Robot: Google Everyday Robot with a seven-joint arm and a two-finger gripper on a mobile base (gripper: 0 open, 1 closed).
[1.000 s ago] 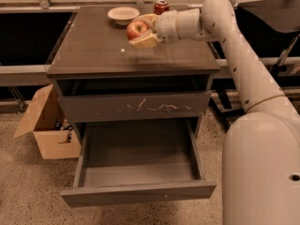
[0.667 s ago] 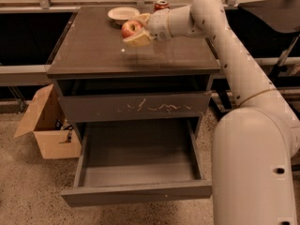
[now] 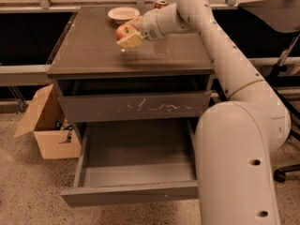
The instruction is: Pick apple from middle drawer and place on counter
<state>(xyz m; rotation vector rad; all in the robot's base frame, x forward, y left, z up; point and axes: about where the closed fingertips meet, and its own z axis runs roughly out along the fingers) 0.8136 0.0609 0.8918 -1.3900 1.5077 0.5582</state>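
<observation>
The apple [image 3: 123, 31], red with yellowish patches, is held in my gripper [image 3: 128, 33] above the counter [image 3: 93, 50], over its back middle part. The gripper is shut on the apple, one beige finger [image 3: 131, 40] showing below it. The white arm reaches in from the right across the counter. The middle drawer [image 3: 136, 158] is pulled open below and its dark-grey inside holds nothing. Its plain front panel [image 3: 131, 193] faces me.
A white bowl [image 3: 123, 14] and a red soda can [image 3: 161, 4] stand at the counter's back edge. The scratched drawer front [image 3: 136, 108] above the open drawer is shut. A cardboard box [image 3: 47, 125] sits on the floor at left. Chair legs show at right.
The gripper with the apple has moved a little to the left over the counter.
</observation>
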